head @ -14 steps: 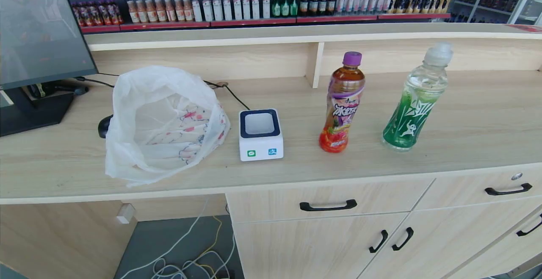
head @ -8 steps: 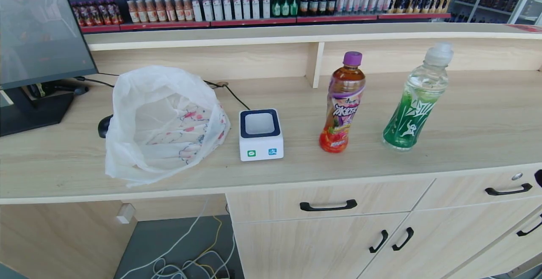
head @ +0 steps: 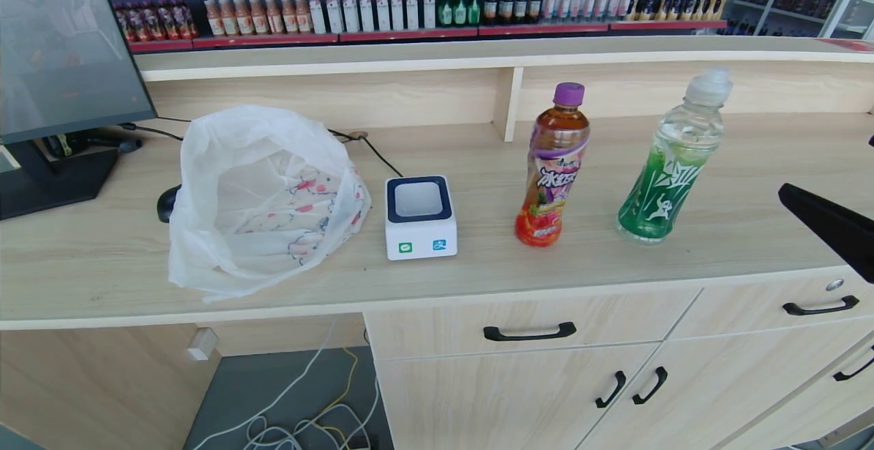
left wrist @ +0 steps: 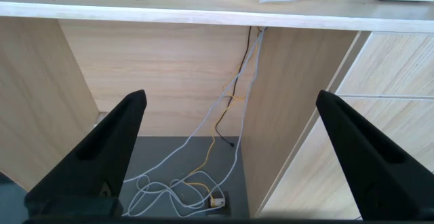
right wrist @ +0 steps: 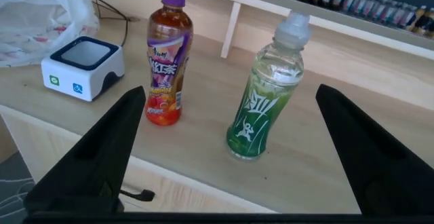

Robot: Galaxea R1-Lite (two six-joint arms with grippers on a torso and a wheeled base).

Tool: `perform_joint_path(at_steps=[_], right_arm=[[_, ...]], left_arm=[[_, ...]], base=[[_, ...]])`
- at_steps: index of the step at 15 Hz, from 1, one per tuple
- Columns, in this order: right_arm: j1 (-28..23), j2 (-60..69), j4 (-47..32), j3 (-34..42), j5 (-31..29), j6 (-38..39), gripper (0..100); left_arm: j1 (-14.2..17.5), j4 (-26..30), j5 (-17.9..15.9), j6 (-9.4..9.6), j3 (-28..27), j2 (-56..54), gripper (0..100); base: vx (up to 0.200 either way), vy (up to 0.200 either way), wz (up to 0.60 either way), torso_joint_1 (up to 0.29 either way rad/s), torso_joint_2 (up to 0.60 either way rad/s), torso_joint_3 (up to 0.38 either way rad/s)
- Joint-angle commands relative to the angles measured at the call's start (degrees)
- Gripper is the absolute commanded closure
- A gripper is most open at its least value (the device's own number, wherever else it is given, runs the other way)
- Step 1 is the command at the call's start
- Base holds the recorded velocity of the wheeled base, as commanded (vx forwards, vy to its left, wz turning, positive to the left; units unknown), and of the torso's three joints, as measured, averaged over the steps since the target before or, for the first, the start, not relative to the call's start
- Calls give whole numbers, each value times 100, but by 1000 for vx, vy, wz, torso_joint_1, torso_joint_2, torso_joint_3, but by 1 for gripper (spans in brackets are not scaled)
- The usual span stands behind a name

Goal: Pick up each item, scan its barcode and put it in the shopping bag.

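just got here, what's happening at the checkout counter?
Nothing is picked up yet. The purple-capped tea bottle and the green bottle stand upright on the counter, beside the scanner; the shopping bag lies open on its other side. The right gripper, open, faces the bottles; the left gripper hangs open below counter level.

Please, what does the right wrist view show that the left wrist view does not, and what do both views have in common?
Right wrist view alone: the purple-capped bottle and the green bottle, both upright on the counter, framed by the open right gripper. Left wrist view alone: the open left gripper, low in front of the recess under the counter, where cables lie on the floor. Both: part of the shopping bag and the white scanner on the counter.
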State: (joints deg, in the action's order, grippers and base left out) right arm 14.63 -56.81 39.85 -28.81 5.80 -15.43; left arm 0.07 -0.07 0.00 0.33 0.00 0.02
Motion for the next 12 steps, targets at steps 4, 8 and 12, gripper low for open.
perform_joint_path(at_steps=[4,8,12], right_arm=[[849,-1728,1227,-802,-580,40,0],[1218,-2168,1464,-987,-1529,190,0],[1657,-2783,1578,-1452,-1538,410,0]], left_arm=[[1,-1,0,2,0,-2,0],[1,-1,0,2,0,-2,0],[1,-1,0,2,0,-2,0]], base=[[0,0,0,0,0,0],[0,0,0,0,0,0],[0,0,0,0,0,0]])
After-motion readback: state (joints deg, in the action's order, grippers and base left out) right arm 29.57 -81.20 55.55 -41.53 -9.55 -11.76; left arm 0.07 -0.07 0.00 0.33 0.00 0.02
